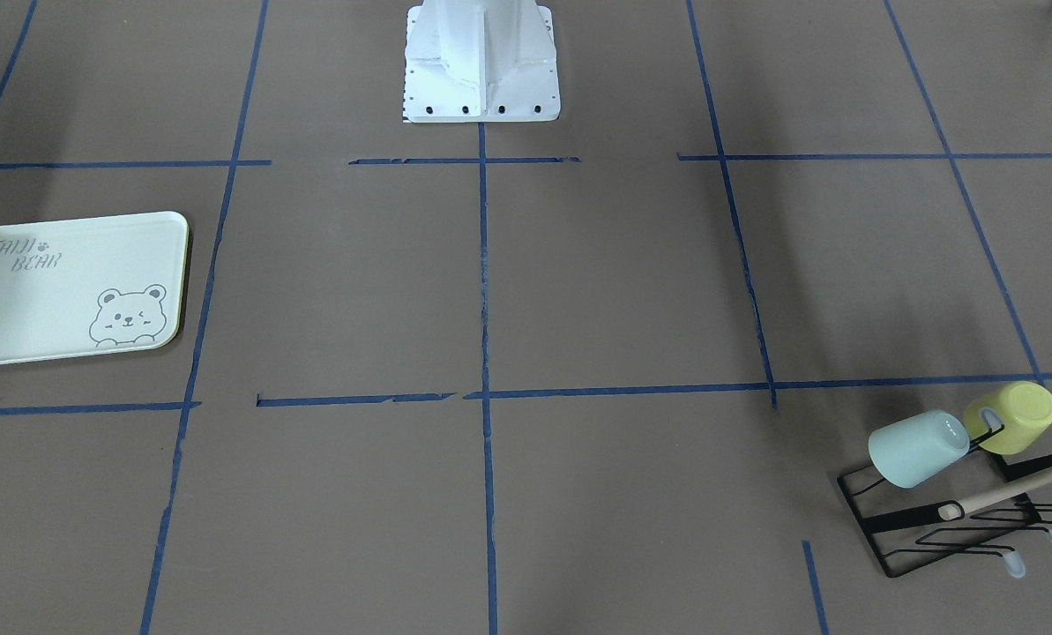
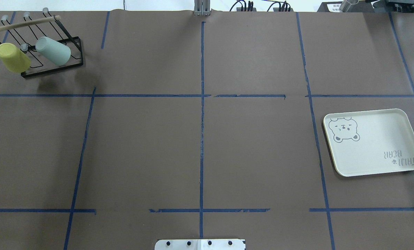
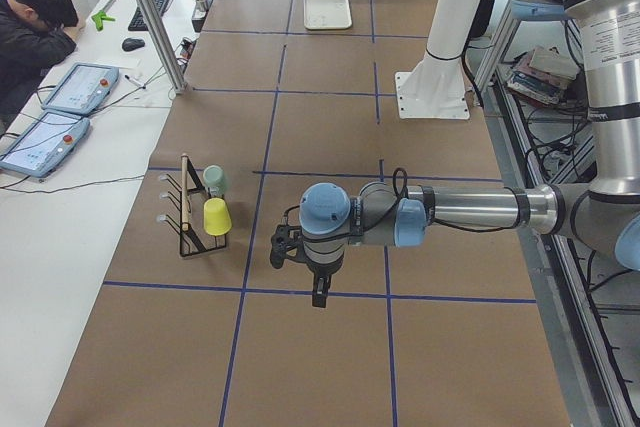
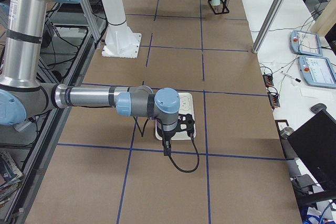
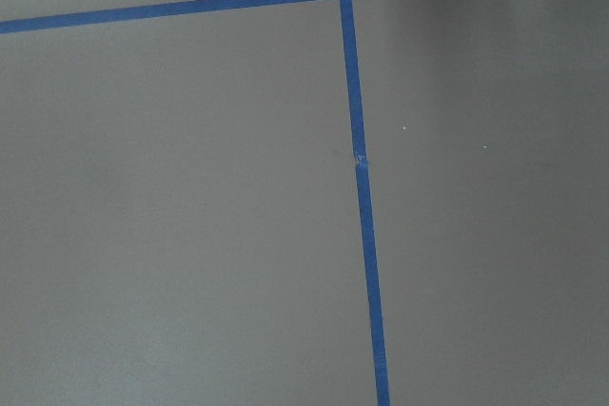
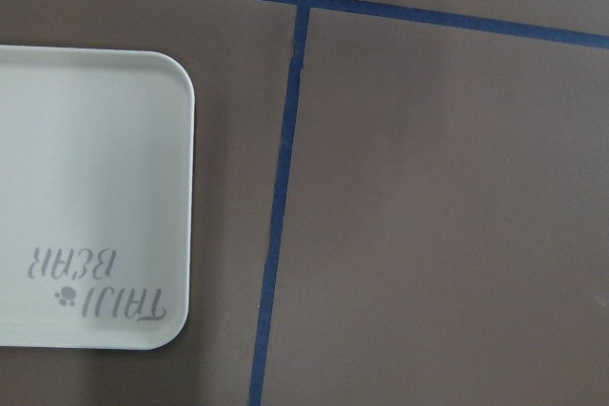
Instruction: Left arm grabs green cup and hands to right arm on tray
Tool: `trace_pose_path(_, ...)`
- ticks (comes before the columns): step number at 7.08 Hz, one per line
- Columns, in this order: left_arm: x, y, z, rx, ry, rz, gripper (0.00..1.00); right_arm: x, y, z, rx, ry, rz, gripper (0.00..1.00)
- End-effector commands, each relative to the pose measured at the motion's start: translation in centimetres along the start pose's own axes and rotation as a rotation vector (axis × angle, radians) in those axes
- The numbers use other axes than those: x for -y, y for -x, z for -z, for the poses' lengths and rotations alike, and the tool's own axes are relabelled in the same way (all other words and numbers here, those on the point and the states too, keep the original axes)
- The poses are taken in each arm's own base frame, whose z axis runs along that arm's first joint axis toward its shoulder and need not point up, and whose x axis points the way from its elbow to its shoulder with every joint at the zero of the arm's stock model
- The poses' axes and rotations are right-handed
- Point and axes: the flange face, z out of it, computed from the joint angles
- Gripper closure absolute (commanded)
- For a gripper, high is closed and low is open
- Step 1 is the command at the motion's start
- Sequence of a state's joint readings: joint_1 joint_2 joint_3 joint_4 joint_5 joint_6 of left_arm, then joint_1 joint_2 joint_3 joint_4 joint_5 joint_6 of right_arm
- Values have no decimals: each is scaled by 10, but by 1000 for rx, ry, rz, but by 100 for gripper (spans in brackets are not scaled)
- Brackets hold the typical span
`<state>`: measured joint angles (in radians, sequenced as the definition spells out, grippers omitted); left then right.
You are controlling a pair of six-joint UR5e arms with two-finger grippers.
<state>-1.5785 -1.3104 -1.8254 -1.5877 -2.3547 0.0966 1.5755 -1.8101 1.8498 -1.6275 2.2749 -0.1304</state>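
The green cup hangs tilted on a black wire rack beside a yellow cup. It also shows in the overhead view, at the far left corner. The tray lies bare on the robot's right side; the right wrist view shows its corner. My left gripper shows only in the exterior left view, above the table some way from the rack. My right gripper shows only in the exterior right view, above the table beside the tray. I cannot tell whether either is open or shut.
Blue tape lines divide the brown table into squares. The robot's white base stands at the table's middle edge. A wooden bar tops the rack. A person sits at a side desk with tablets.
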Motion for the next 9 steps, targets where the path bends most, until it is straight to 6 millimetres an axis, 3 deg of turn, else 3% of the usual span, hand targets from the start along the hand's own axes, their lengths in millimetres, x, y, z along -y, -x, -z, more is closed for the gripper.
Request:
trace_pose_path(1, -1, 1, -1, 0, 2, 1, 0, 0, 0, 0, 0, 0, 0, 0)
trace_pose_path(3, 5, -5, 4, 8, -9, -17, 0, 3, 1, 2, -1, -8, 6, 0)
trace_pose_path(4, 25, -17, 13, 5, -35, -47, 0, 4, 2, 3, -2, -17, 12, 0)
trace_pose_path(6, 98, -52, 54, 24, -183, -187, 0, 5, 2, 3, -3, -20, 12, 0)
trace_pose_path(7, 162, -92, 82, -10, -207, -117, 0, 5, 3, 4, -4, -21, 15, 0)
trace_pose_path(8, 167, -110, 74, -33, -197, -4, 0, 6, 3, 3, -2, -19, 14, 0)
trace_pose_path(9, 170, -120, 78, -44, -244, -24, 0, 6, 4, 4, -3, -21, 16, 0)
